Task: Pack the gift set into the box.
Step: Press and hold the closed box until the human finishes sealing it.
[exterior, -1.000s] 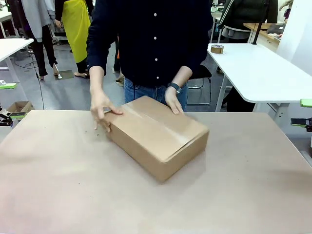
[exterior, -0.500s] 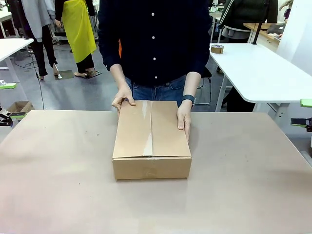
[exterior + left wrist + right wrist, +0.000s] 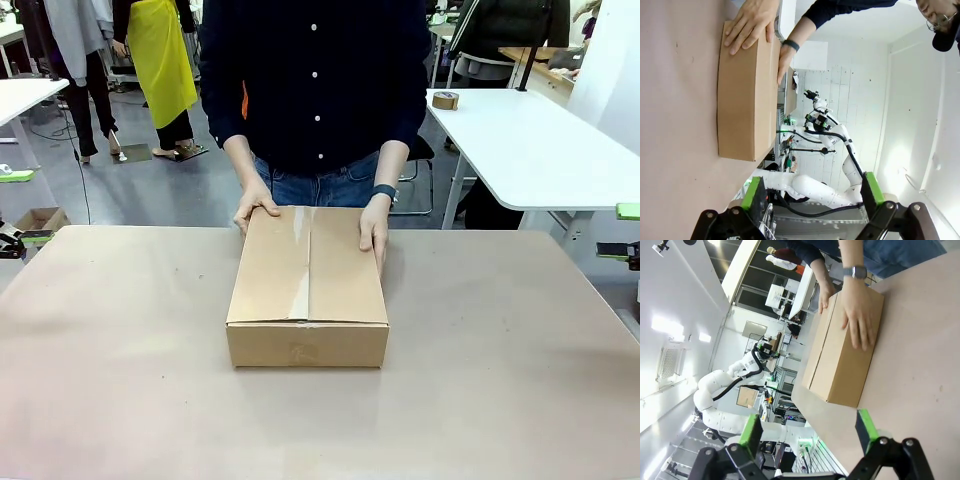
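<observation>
The box [image 3: 307,290] lies in the middle of the table with its top flaps shut, long side running away from me. A person stands at the far edge with one hand [image 3: 255,208] on its far left corner and the other hand [image 3: 375,228] on its far right side. The gift set is out of view. In the left wrist view my left gripper [image 3: 812,192] stands open and empty, well away from the box [image 3: 742,95]. In the right wrist view my right gripper [image 3: 808,429] is likewise open with nothing between its fingers, the box [image 3: 840,355] some way ahead.
The brown table top [image 3: 120,360] has free room on every side of the box but the far one. A white table [image 3: 530,150] with a tape roll [image 3: 446,100] stands at the back right. A small carton [image 3: 35,218] sits on the floor at the far left.
The person turned the box from a diagonal to square with the table. Both hands now rest on its far end.
</observation>
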`<action>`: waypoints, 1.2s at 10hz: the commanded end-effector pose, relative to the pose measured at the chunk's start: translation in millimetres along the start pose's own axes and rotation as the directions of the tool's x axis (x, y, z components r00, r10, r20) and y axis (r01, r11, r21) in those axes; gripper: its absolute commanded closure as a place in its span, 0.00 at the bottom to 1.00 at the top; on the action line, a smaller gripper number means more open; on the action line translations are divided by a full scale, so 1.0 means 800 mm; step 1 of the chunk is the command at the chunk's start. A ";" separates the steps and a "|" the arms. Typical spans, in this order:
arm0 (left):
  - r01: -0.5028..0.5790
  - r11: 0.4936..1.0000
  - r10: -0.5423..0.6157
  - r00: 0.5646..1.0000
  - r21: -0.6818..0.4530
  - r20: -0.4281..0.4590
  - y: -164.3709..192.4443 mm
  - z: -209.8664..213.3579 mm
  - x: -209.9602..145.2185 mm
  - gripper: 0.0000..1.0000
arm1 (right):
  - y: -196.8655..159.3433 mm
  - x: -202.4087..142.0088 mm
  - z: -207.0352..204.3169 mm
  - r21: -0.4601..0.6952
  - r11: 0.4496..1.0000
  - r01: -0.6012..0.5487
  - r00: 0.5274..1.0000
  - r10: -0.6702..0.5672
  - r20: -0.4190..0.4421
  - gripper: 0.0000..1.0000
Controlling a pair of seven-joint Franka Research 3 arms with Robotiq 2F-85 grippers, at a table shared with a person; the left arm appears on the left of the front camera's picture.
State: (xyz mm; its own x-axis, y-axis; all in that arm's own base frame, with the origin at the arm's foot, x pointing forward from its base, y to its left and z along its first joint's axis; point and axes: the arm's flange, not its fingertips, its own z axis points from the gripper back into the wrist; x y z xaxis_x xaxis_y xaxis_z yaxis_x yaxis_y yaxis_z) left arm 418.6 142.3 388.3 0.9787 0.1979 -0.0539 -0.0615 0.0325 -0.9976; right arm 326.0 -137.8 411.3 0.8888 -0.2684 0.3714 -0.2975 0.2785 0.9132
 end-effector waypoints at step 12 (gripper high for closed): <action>0.683 0.718 -0.663 0.614 -0.132 -0.428 -0.017 -0.314 0.027 0.00 | 0.053 0.026 -0.354 0.243 0.641 -0.728 0.472 0.726 -0.500 0.00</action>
State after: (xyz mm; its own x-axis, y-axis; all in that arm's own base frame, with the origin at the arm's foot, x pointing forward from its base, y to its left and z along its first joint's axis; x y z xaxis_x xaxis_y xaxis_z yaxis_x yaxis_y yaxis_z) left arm 484.2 -75.5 393.7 0.8482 -0.2946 0.4403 0.4607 -0.0001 -0.8876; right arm 416.0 106.3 417.0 0.5318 0.4482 0.7186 -0.8469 0.2804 0.4518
